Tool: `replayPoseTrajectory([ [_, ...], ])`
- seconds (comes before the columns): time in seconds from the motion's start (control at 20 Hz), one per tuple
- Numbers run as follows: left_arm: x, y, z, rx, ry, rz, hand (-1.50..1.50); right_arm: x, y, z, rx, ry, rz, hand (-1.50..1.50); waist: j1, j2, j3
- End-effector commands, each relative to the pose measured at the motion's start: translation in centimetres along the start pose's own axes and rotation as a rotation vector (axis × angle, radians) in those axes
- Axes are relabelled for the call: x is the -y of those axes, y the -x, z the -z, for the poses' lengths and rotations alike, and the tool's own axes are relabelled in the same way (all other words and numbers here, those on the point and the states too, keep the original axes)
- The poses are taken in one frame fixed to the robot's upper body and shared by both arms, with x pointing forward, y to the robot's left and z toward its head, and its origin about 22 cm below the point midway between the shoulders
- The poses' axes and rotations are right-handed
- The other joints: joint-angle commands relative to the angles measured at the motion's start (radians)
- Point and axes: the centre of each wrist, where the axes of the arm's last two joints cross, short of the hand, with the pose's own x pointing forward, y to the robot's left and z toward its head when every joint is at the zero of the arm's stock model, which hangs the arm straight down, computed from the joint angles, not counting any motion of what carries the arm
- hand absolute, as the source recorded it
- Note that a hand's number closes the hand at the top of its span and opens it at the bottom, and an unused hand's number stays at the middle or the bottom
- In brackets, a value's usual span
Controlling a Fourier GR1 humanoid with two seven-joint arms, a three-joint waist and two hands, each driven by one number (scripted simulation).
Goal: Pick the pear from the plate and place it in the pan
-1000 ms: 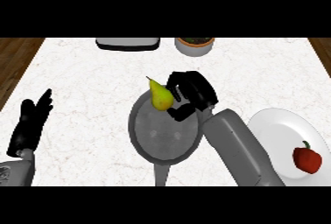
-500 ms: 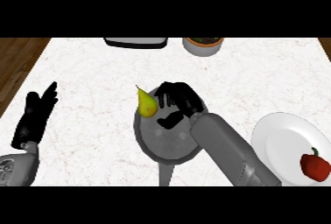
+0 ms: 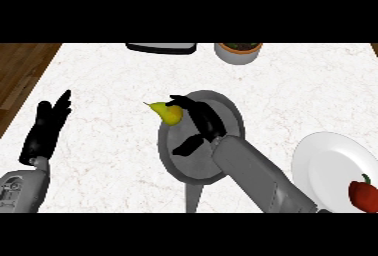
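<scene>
One yellow teardrop pear (image 3: pixel 169 113) loose at left rim of round grey pan (image 3: pixel 225 110).

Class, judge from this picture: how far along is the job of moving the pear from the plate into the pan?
Done: the pear is off the plate, where only a red pepper lies. Now: the right hand has let go of the pear at the pan's left rim. Left: get it fully inside. The left hand rests open at the left.

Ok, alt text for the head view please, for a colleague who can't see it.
The right hand is open beside the pear at the pan's left rim. The plate at right carries a red fruit; the left hand rests open at left.
</scene>
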Motion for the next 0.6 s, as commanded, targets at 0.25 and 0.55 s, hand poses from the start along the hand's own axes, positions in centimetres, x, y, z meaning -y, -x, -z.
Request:
replayPoseTrajectory([
  [0.25,-0.8,1.1,0.2,-0.020,-0.004,0.000,0.00,-0.4,0.6,-0.4,0.099,0.163,0.195,-1.50,-0.010,0.000,0.001],
  [0.55,-1.2,0.6,0.5,-0.031,-0.040,0.001,0.00,1.7,0.1,1.3,0.036,0.286,0.275,-1.50,-0.049,-0.009,-0.001],
])
